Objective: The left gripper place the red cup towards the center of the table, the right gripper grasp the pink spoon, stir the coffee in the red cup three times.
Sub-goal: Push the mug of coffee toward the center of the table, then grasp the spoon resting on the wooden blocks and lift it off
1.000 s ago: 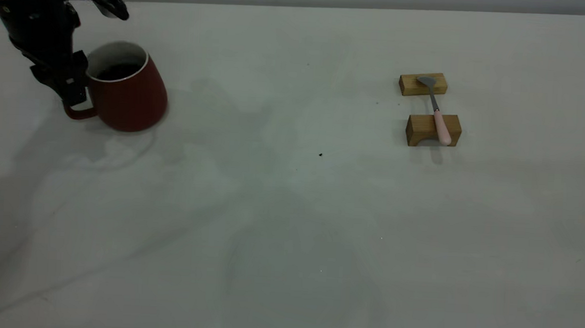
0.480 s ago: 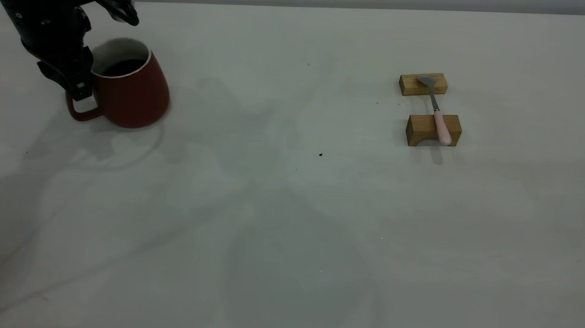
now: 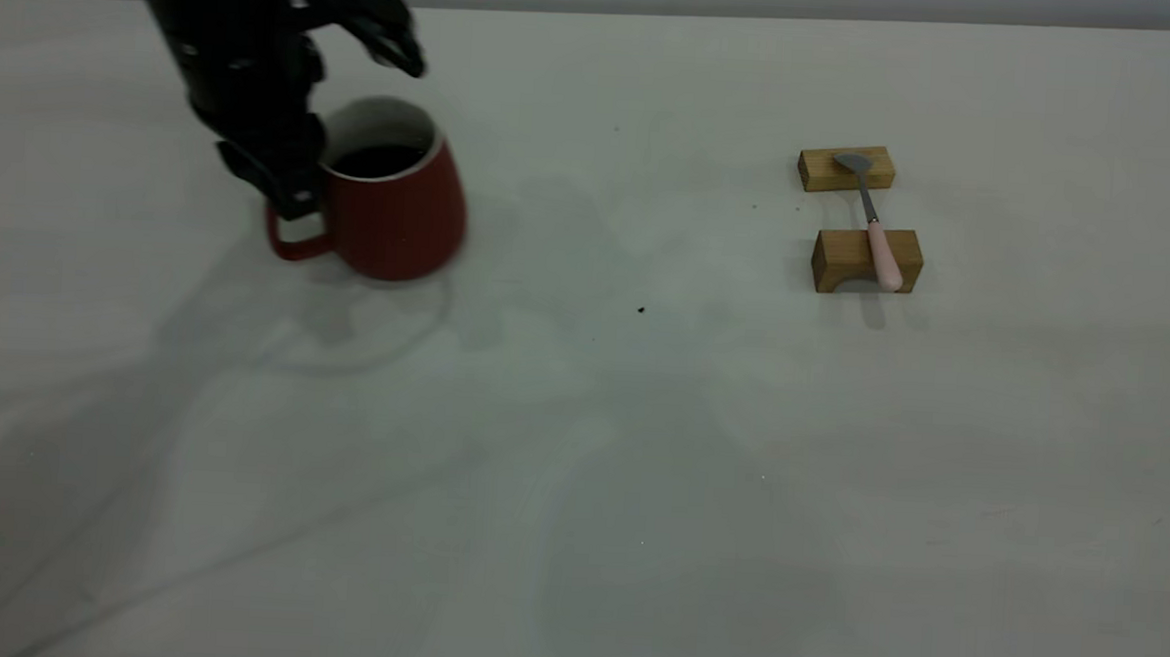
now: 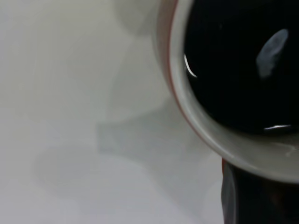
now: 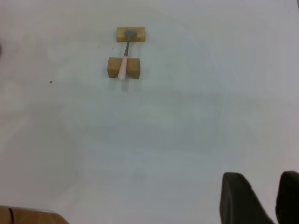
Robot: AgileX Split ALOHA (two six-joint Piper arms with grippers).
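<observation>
One left gripper (image 3: 297, 178) stands at the table's (image 3: 578, 468) left, its fingers clamped on the handle of the one red cup (image 3: 396, 208). The cup holds dark coffee (image 3: 378, 160) and sits left of the table's middle; whether its base touches the surface cannot be told. Half a second ago cup and gripper were nearer the left edge; both have shifted rightward together, toward the centre. To the right, well apart from the cup, two wooden blocks (image 3: 847, 169) (image 3: 866, 260) lie one behind the other, unmoved. One pink spoon (image 3: 873, 226) bridges them, bowl on the far block, handle on the near one. The right gripper (image 5: 261, 198) shows only in its own wrist view, parked far from the spoon (image 5: 125, 58), its two prongs standing slightly apart, holding nothing.
</observation>
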